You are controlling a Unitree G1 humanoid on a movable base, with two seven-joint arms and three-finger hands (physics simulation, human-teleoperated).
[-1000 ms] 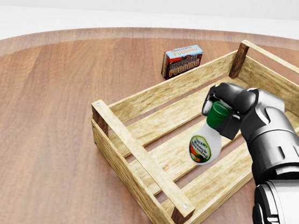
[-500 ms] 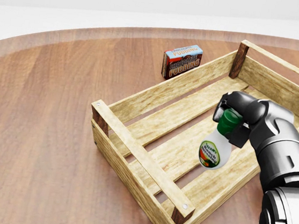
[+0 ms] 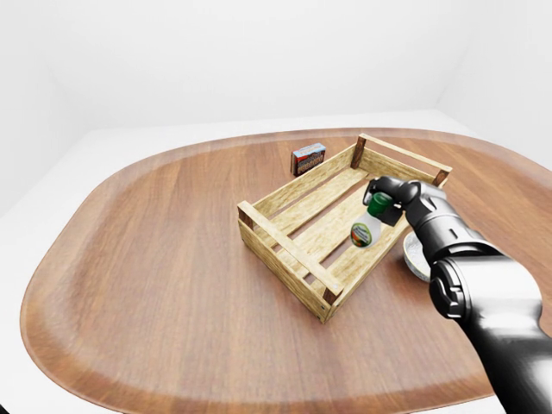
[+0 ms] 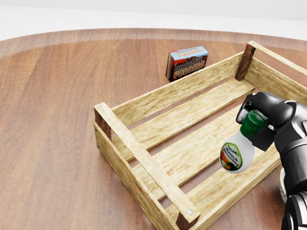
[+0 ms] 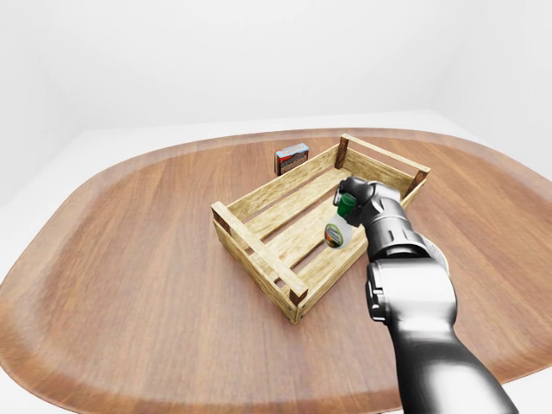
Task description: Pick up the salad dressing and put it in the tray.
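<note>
The big wooden table (image 3: 155, 276) fills the eye views, rounded at its edges, white floor around it. On it sits the slatted wooden tray (image 4: 137, 157), 1 long crate lying at an angle, 4 darker corner posts standing up.

Over the tray's right-hand side in the head view comes the right hand (image 4: 260, 124), silver arm reaching in from the lower right. Its dark fingers (image 4: 248, 110) are wrapped tight around the green cap of the salad dressing (image 4: 237, 151). The bottle hangs neck-up and a little tilted, its white body and label inside the tray's outline, against the slats near the right-hand wall; whether it touches the slats I cannot tell.

Beyond the tray's top-left wall in the head view stands 1 pudding box (image 4: 187, 62), apart from it.

Just right of the tray, partly behind the arm, a pale round dish (image 3: 414, 255) peeks out.
</note>
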